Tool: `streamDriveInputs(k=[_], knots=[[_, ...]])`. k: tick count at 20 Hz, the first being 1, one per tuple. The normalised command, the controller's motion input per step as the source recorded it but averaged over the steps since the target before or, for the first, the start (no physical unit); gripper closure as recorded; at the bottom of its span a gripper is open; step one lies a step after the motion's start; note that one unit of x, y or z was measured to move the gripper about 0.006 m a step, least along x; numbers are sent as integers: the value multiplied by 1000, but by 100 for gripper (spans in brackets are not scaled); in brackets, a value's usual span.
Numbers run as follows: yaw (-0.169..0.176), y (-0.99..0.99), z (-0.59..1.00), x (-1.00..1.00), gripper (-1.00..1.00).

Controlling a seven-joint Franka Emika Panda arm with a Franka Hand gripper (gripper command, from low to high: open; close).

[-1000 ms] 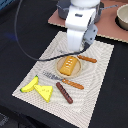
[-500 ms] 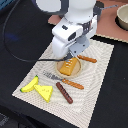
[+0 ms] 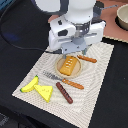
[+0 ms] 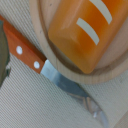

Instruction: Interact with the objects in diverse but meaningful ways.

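looks like robot lab or test bench, not real kitchen. black table top (image 3: 20,30) carries pale woven placemat (image 3: 102,65) with toy food set out: bread loaf (image 3: 70,64) on round wooden plate (image 3: 61,70), banana (image 3: 30,85), cheese wedge (image 3: 46,92), sausage (image 3: 64,93), fork (image 3: 62,80) with orange handle (all plastic-looking). black cable (image 3: 15,42) runs across table. large white robot arm (image 3: 75,25) above.

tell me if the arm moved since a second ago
Yes. In the exterior view the arm has come down and forward over the bread, judged against the mat, which stayed put.
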Motion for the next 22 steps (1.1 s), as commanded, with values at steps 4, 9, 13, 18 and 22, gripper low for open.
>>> streamDriveInputs(k=[4, 9, 13, 18, 22], knots=[[-152, -276, -6, 0, -100], [-148, -318, -54, 0, -100], [-127, -181, -74, 0, -100], [-104, -66, -174, 2, -100], [-92, -36, -195, 0, -100]])
